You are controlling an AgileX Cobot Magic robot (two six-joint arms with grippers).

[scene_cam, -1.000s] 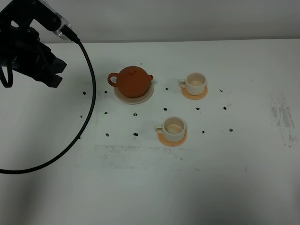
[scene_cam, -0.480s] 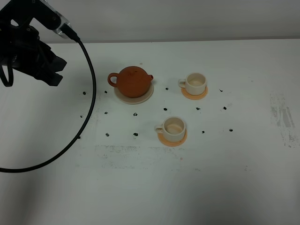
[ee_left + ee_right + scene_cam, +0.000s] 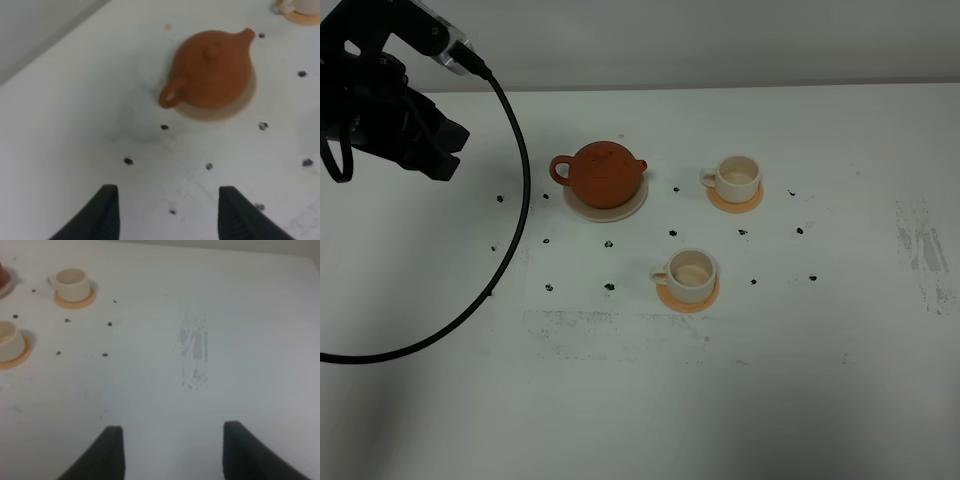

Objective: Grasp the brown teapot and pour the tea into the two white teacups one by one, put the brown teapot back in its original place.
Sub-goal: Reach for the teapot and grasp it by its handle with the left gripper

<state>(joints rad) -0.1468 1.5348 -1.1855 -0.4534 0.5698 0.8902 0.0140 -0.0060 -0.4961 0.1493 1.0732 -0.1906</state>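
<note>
Cable (image 3: 516, 215) arcs between left hand (image 3: 165, 215) and teapot (image 3: 605, 172) on saucer (image 3: 625, 210); cups (image 3: 736, 178) beyond; left, right hand (image 3: 170, 455) apart.

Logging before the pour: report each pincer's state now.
Left pincer: open, holding nothing.
Right pincer: open, holding nothing.

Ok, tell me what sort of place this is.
Probably a robotics lab bench staged for tea-pouring trials: a plain white tabletop dotted with black marks, a black cabled robot arm, and a round orange-brown clay teapot beside two small cream-white cups.
</note>
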